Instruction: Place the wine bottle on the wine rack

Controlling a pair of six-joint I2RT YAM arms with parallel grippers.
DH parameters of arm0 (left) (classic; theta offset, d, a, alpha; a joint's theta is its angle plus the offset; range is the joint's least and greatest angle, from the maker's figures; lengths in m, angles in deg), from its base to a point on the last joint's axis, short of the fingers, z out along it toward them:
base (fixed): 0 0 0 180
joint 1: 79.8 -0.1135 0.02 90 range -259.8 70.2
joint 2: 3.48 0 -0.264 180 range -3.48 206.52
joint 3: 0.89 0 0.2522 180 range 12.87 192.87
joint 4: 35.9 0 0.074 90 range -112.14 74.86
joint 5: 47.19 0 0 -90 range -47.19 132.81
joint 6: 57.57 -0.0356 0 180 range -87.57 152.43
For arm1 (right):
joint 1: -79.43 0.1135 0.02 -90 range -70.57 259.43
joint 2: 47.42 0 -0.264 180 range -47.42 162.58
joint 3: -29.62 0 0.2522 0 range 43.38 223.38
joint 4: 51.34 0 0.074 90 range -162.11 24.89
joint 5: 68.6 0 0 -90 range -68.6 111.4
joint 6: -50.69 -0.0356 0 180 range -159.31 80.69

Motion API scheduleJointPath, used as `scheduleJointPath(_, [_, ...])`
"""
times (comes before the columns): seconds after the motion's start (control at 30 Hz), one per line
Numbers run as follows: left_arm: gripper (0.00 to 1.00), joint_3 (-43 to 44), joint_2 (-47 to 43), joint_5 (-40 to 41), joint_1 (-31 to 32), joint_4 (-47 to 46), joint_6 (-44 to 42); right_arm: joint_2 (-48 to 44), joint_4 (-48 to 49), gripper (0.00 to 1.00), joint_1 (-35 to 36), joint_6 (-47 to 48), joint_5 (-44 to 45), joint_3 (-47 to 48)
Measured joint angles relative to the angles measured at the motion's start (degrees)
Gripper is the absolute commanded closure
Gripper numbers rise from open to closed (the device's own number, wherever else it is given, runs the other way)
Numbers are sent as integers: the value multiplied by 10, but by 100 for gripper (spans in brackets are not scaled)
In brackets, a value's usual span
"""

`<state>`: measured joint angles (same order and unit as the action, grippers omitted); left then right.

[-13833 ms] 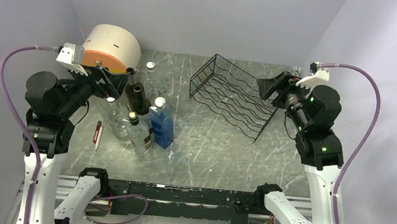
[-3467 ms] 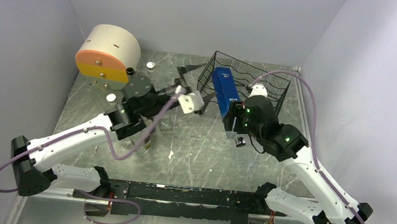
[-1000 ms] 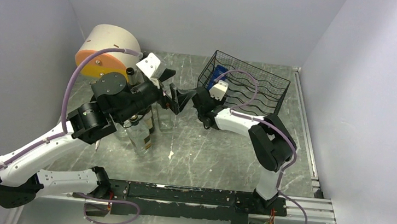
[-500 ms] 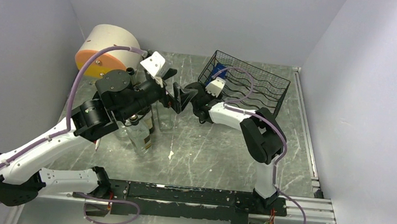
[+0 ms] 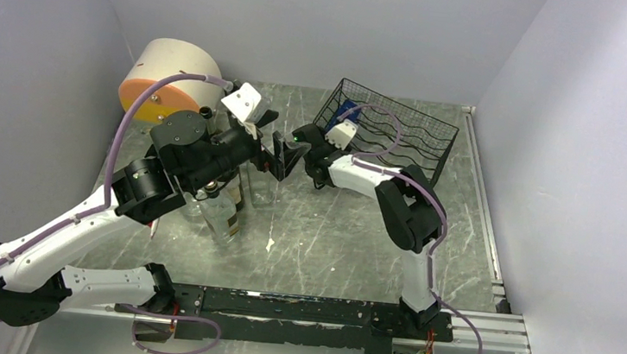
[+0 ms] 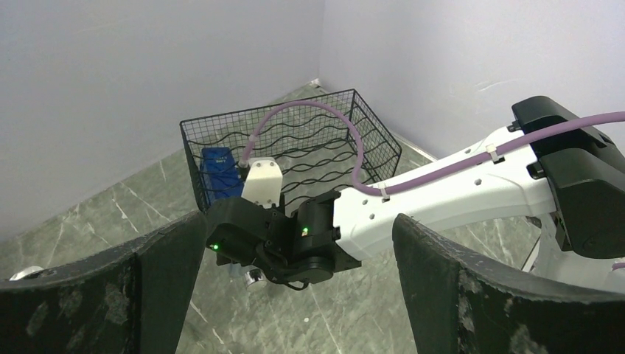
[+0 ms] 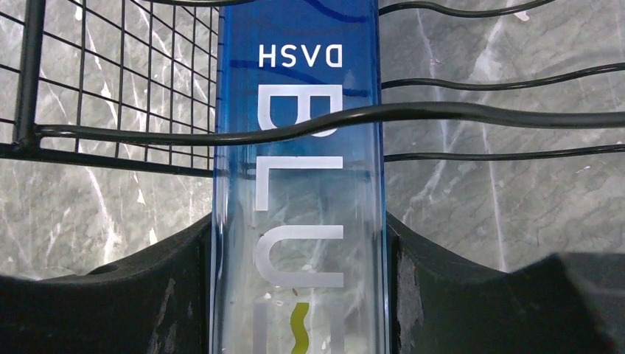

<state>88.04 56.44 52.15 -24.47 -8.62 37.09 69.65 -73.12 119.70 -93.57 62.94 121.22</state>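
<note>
Blue glass, the wine bottle (image 7: 298, 110) lies in the left end of the wine rack (image 5: 400, 138), upper middle of the top view, beside the raised mesh end. My right jaws pinch it, one pressed to each side. A wavy wire crosses its label, in front or behind I cannot tell. My left jaws stand spread wide, facing the right wrist and just beside it, so room there is tight. The rack's far edge sits near the back wall. Bare counter (image 5: 330, 239) shows below the rack, and clear bottles (image 5: 220, 211) crowd the left, under my left arm.
</note>
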Motion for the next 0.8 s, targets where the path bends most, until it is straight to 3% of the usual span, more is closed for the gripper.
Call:
scheduleJointPath(0.13, [0,1,0,0,0,2,0,0,16,20,-5,5,-10,-5])
scheduleJointPath(0.3, [0,13,7,2,0,14,0,-18,67,10,-14,26,-47,-18])
scheduleJointPath(0.8, [0,14,3,31,0,32,8,-170,82,10,-17,63,-153,-122])
